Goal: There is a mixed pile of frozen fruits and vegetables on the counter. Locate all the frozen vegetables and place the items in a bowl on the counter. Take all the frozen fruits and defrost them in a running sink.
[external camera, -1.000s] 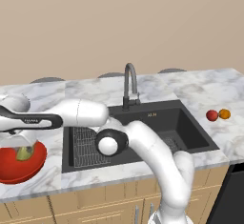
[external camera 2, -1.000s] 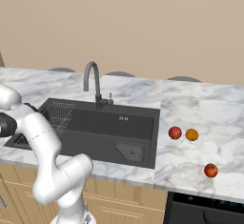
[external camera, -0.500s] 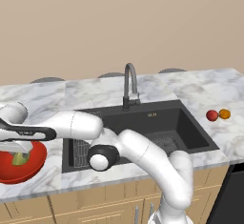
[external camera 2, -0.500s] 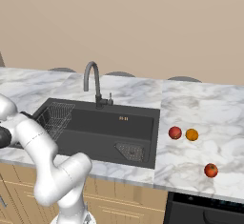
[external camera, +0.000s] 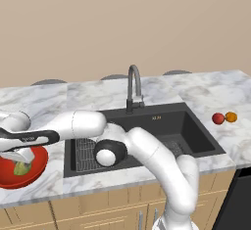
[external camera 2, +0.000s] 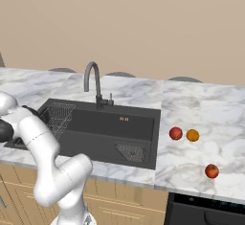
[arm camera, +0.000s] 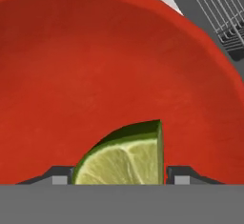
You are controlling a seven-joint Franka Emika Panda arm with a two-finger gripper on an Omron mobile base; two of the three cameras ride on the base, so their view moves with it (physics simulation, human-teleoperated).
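since a second ago the arm has been swinging down and to the left, so the gripper [external camera: 22, 161] is now sitting lower, right inside the red bowl [external camera: 37, 168] at the lower left of the left base view. the green wedge [external camera: 20, 168] is lying in the bowl just under the hand. in the hand view the green wedge [arm camera: 125, 156] is showing at the bottom centre, its pale cut face toward the camera, between the two dark finger tips [arm camera: 57, 174], with the bowl's glossy red wall [arm camera: 105, 66] spreading behind it. whether the jaws are still pinching the wedge or just parting from it, i cannot tell from these pictures.

at the upper right of the hand view a corner of the wire rack [arm camera: 217, 6] and a sliver of white marble are peeking past the bowl's rim.

in the left base view the dark sink [external camera: 162, 131] is sitting mid-frame with the gooseneck tap [external camera: 133, 84] behind it, and the bowl is resting on the counter [external camera: 88, 94] just left of the basin. in the right base view three pieces are waiting on the marble right of the sink: the pinkish-red ball [external camera 2: 176, 133] and the orange ball [external camera 2: 193, 135] side by side at centre right, and the small red ball [external camera 2: 212, 171] lower right, well apart from them.
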